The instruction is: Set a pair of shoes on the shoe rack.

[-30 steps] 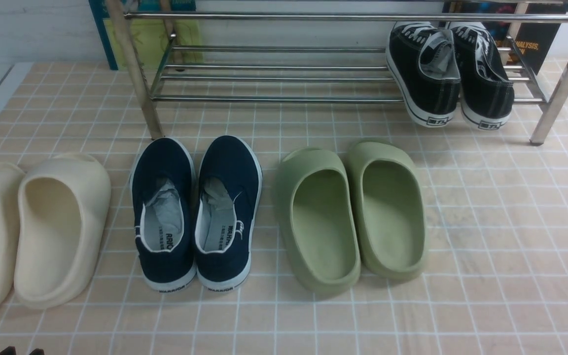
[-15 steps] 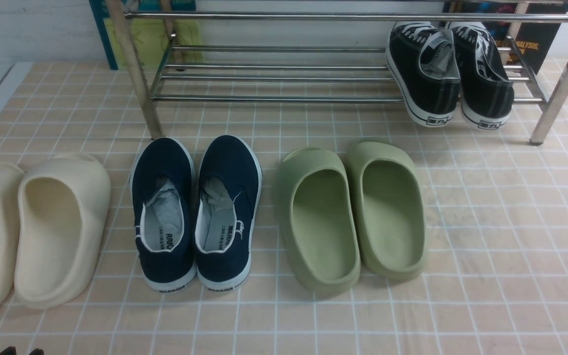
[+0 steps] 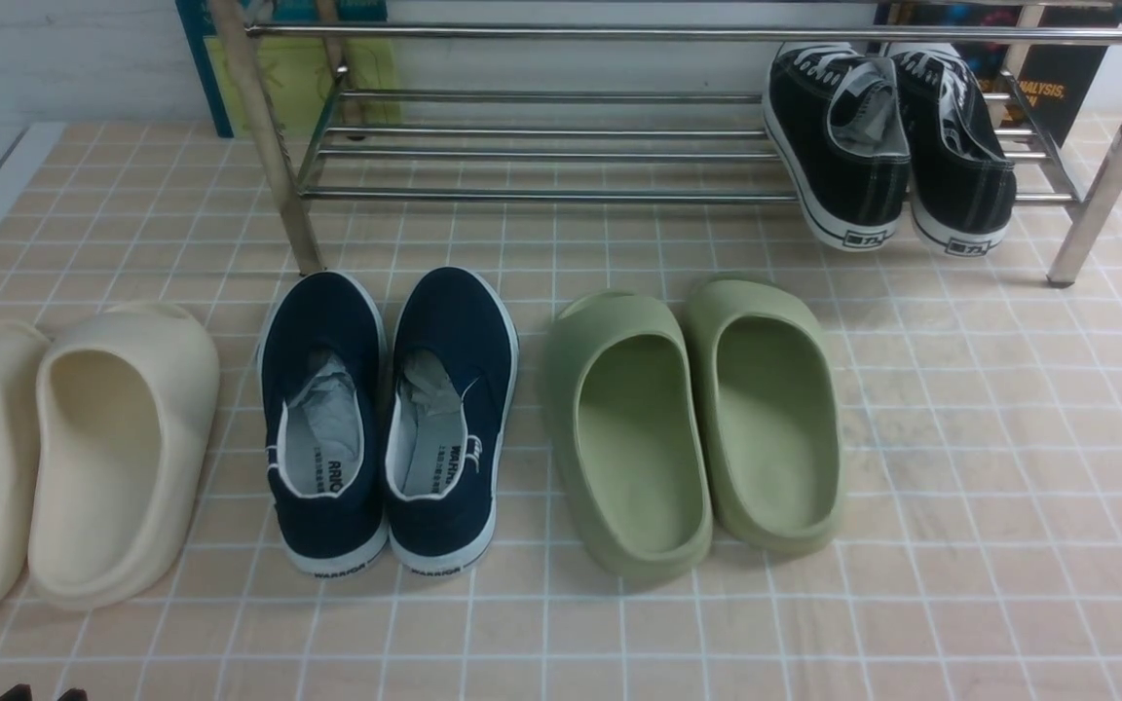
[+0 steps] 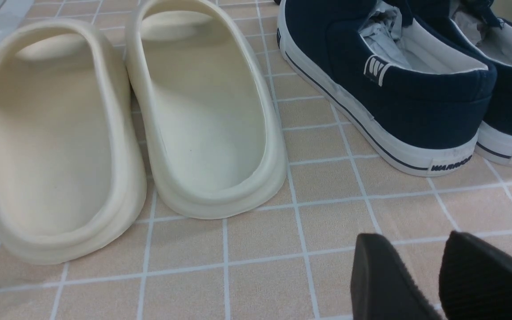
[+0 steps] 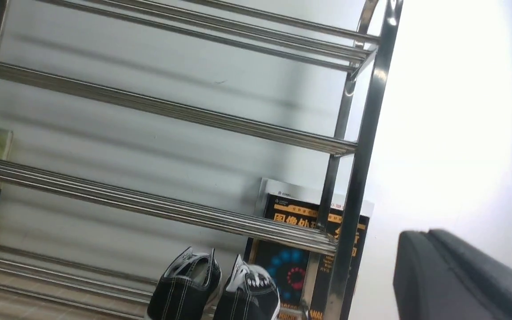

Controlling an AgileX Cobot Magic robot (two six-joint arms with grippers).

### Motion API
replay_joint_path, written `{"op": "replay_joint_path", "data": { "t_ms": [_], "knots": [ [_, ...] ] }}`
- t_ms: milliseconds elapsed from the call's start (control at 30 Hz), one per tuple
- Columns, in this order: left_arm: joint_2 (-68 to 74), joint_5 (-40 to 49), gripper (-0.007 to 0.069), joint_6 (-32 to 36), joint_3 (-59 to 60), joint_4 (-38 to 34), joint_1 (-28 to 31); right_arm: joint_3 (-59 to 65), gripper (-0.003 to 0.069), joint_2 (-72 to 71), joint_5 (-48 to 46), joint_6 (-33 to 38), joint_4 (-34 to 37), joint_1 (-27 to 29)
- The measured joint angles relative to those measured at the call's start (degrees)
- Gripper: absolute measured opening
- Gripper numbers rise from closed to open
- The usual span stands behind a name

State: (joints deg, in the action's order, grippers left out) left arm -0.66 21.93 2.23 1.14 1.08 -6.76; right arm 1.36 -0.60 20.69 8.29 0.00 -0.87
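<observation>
The pair of shoes (image 3: 887,146), black sneakers with white laces and soles, rests side by side on the right end of the shoe rack's (image 3: 542,195) lowest bars, heels hanging over the front bar. The right wrist view shows the shoes (image 5: 214,289) from behind, on the shiny rack (image 5: 162,106). My right gripper (image 5: 429,233) is shut and empty, held well back from the rack and off to its right end. My left gripper (image 4: 416,242) hovers low over the tiles on the near side of the cream slides, its fingers (image 4: 376,275) apart with nothing between them. Only its tips (image 3: 40,695) show in the front view.
On the tiled floor in front of the rack stand cream slides (image 3: 64,458), navy slip-ons (image 3: 388,419) and green slides (image 3: 692,419) in a row. Books lean behind the rack at its left (image 3: 288,68) and right (image 3: 1058,88) ends.
</observation>
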Motion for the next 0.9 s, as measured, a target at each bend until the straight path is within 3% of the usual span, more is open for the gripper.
{"op": "replay_joint_path", "data": {
  "t_ms": [300,700,900],
  "knots": [
    [0.0,0.0,0.0239,0.0,0.0,0.0,0.0,0.0,0.0006,0.0,-24.8,0.0,5.0,0.0],
    [0.0,0.0,0.0239,0.0,0.0,0.0,0.0,-0.1,0.0018,0.0,-40.4,0.0,9.0,0.0],
    [0.0,0.0,0.0239,0.0,0.0,0.0,0.0,-0.3,0.0025,0.0,-41.4,0.0,9.2,0.0]
  ]
}}
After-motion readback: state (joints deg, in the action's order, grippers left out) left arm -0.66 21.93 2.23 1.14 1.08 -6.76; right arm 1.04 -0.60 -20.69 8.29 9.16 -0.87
